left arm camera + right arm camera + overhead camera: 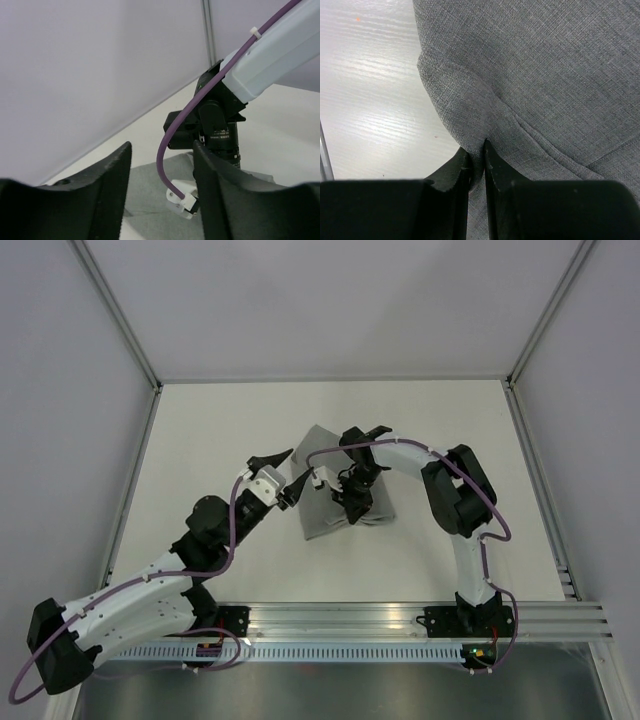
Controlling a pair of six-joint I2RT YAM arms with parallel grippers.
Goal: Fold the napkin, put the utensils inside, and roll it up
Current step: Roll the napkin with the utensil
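Observation:
The grey napkin (322, 448) lies bunched and partly folded in the middle of the white table. My right gripper (351, 504) reaches down onto it and is shut on a pinched fold of the cloth; the right wrist view shows the fold squeezed between the pads at the gripper (477, 156), with the napkin (545, 75) filling the frame. My left gripper (288, 478) is open and empty at the napkin's left edge, well above it. In the left wrist view the gripper (162, 195) frames the napkin (145, 187). No utensils show in any view.
The right arm's wrist and camera (220, 130) with its purple cable (167, 150) sit close in front of my left fingers. The bare white table (370, 100) runs to grey walls behind and at the sides, with a metal rail (400, 625) at the near edge.

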